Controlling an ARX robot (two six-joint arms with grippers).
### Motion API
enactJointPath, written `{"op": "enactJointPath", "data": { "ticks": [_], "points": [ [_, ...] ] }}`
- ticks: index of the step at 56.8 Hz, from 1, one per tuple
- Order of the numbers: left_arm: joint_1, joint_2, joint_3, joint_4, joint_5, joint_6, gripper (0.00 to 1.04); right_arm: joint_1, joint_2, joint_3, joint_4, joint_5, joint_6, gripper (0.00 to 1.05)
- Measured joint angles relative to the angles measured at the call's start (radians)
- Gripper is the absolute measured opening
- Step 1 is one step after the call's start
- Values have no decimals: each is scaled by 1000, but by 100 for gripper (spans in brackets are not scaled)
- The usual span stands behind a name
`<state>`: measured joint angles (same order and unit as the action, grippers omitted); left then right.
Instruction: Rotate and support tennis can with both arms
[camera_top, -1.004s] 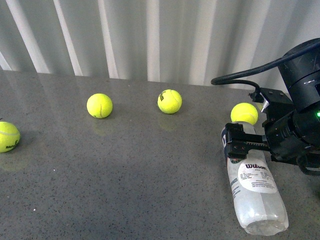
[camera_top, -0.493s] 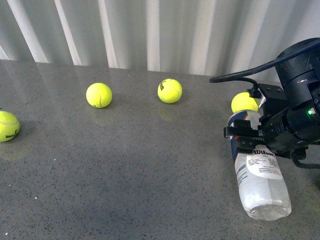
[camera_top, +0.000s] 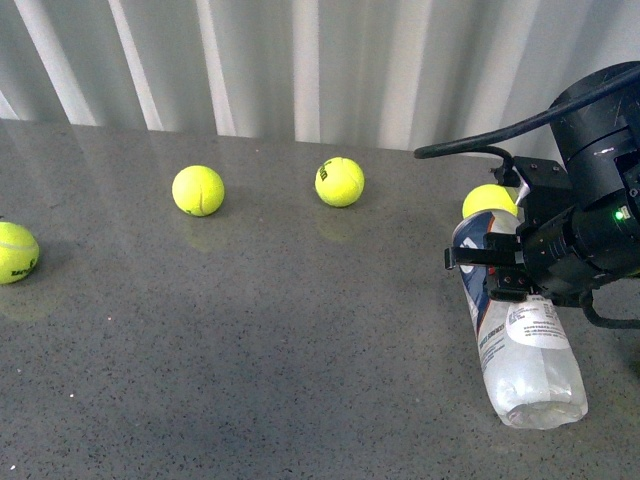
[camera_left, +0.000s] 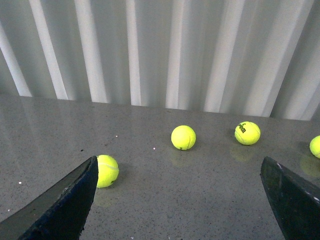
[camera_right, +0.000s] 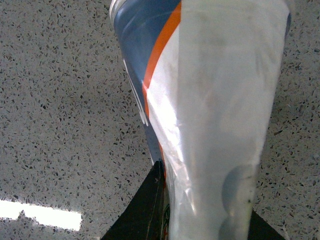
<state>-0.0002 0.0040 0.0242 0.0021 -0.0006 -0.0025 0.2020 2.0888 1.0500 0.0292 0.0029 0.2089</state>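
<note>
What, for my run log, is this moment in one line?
right gripper: shut on tennis can | left gripper: open, empty | tennis balls: four loose

Clear plastic tennis can (camera_top: 525, 350) wearing a navy-and-white label (camera_right: 150, 60) cut by an orange stripe; four yellow-green tennis balls (camera_top: 198, 190) on a dark grey surface (camera_top: 250, 350) flecked with pale speckles; white-and-grey ribbed wall (camera_top: 300, 60) behind; black right arm (camera_top: 590, 230) showing a small green light (camera_top: 622, 213)

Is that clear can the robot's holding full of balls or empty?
Looks empty: the can's clear end shows no yellow inside, in both the front and right wrist views. Behind the label, cannot tell.
</note>
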Motion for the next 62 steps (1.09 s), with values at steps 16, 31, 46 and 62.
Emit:
{"op": "enactJointPath", "data": {
  "ticks": [16, 31, 46, 62],
  "points": [
    [0, 0, 0, 0, 0, 0, 98, 21, -19, -12, 13, 8, -8, 12],
    [0, 0, 0, 0, 0, 0, 98, 62, -22, -22, 45, 32, -15, 10],
    [0, 0, 0, 0, 0, 0, 98, 93, -34, -49, 117, 109, -83, 7],
    [0, 0, 0, 0, 0, 0, 98, 156, -130, -160, 414, 305, -507, 7]
  ]
}}
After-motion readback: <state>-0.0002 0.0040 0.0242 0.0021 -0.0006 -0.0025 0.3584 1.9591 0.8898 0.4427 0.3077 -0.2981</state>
